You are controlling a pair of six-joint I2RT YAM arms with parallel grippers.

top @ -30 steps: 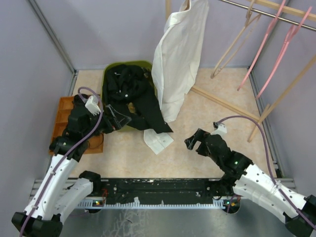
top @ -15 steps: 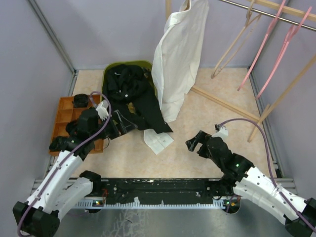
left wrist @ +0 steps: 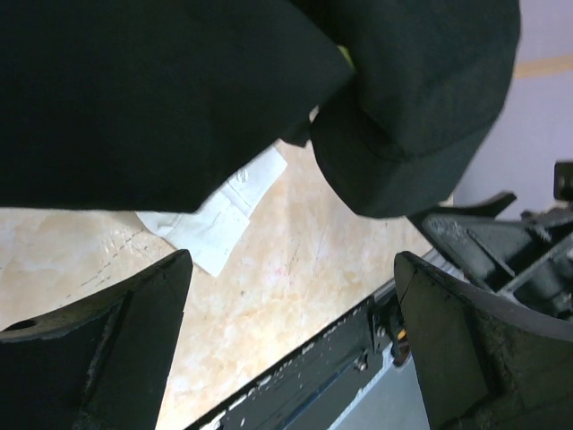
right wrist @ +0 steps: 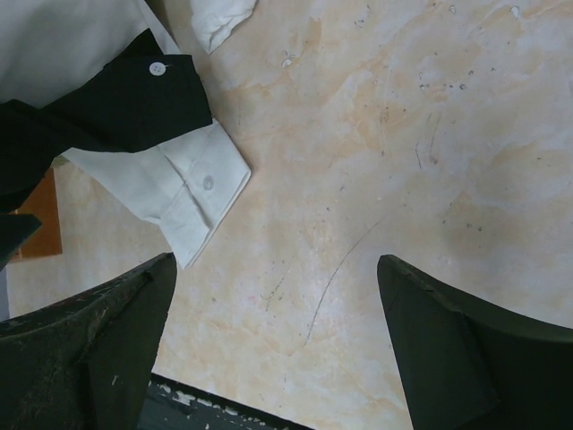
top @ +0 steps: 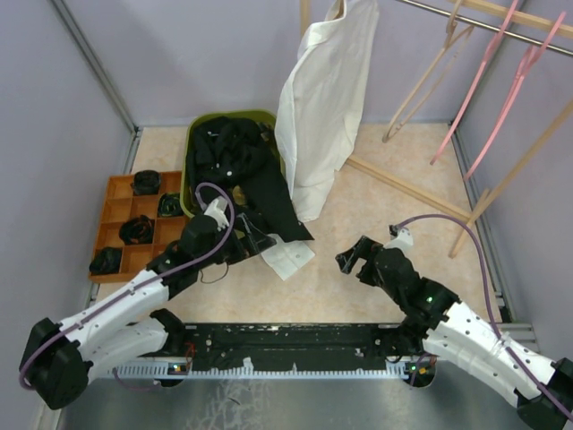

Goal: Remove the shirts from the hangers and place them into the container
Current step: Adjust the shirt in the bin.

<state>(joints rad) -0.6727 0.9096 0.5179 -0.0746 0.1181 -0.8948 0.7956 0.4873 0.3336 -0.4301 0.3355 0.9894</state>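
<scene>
The table [top: 385,242] gives me most room from 3 to 6 o'clock, bare marbled surface hemmed in by walls and, at 2 o'clock, slanted wooden poles [top: 403,188]. A cream shirt [top: 324,107] hangs at 12 o'clock, its top cut off by the frame edge. At 11 o'clock a black shirt [top: 237,166] fills the container [top: 191,148] and hides all but the rim. One sleeve spills over the near edge onto the table. The orange tray [top: 116,235] sits at 9 o'clock; I cannot make out the dark things in it. Bare hangers [top: 488,72] dangle at 1 o'clock. A white cuff [top: 288,258] lies flat, partly under the black sleeve. My left gripper [left wrist: 291,269] gapes wide and empty just before that sleeve. My right gripper [right wrist: 276,264] is spread wide too, holding nothing, over bare table at 5 o'clock.
</scene>
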